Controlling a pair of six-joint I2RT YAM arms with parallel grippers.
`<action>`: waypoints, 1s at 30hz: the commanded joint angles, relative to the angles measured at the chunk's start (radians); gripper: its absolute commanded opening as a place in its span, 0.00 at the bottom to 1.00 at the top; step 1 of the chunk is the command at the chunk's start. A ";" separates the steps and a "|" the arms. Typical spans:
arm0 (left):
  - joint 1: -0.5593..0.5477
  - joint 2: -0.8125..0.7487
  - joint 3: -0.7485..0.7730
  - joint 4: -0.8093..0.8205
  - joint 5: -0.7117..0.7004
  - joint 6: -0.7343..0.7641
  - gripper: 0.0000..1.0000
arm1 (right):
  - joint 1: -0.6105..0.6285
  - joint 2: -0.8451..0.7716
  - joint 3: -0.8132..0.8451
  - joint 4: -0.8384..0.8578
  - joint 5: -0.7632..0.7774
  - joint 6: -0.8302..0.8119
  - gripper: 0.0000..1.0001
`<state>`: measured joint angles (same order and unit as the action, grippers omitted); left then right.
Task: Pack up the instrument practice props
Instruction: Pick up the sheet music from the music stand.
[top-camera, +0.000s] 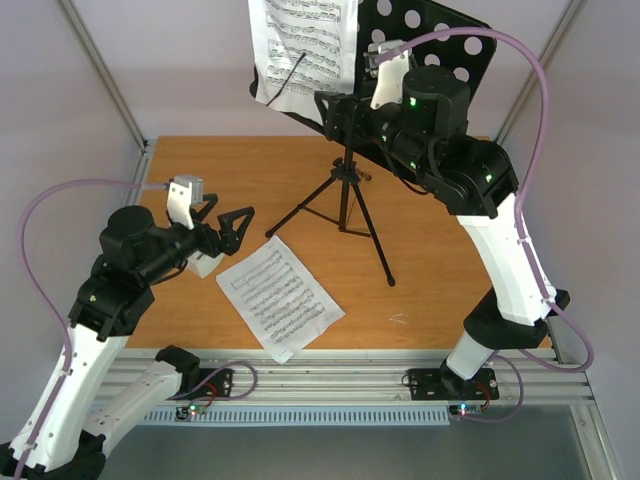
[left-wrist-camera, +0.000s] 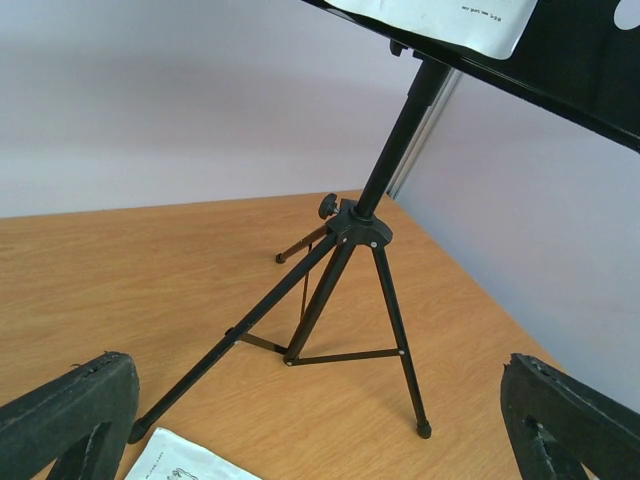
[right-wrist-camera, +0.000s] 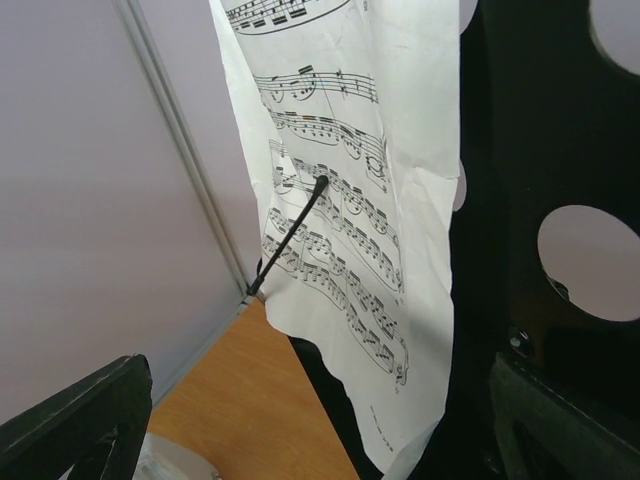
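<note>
From above, we see the music stand (top-camera: 347, 185) upright on the table (top-camera: 430, 250), with one printed page (top-camera: 305, 45) on its desk. A second page (top-camera: 280, 297) lies flat on the table near the left hand (top-camera: 228, 228), which is spread wide and empty. The right hand (top-camera: 335, 118) sits at the desk's lower edge.

In the left wrist view, our fingers (left-wrist-camera: 70, 415) stand wide apart, and the stand's tripod is ahead of them.

In the right wrist view, the fingers (right-wrist-camera: 80, 420) are spread and grasp nothing, and the printed page hangs ahead of them.

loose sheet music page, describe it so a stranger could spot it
On the wooden table, find the black tripod music stand. By the foot of its left leg a white printed page lies flat on the wood. The other page stands up on the stand's desk.
</note>
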<state>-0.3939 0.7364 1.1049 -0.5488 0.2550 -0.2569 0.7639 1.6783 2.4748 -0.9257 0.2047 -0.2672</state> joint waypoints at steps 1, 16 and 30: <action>0.002 -0.017 -0.009 0.053 0.004 0.011 0.99 | -0.016 0.030 0.001 0.001 -0.027 0.014 0.93; 0.002 -0.023 -0.009 0.052 0.000 0.013 0.99 | -0.015 0.050 -0.002 0.013 -0.008 0.002 0.92; 0.002 -0.018 -0.010 0.053 -0.002 0.015 0.99 | 0.003 -0.014 -0.113 0.068 0.069 -0.020 0.90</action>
<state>-0.3935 0.7261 1.1019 -0.5488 0.2546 -0.2565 0.7628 1.7081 2.3997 -0.8967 0.2119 -0.2710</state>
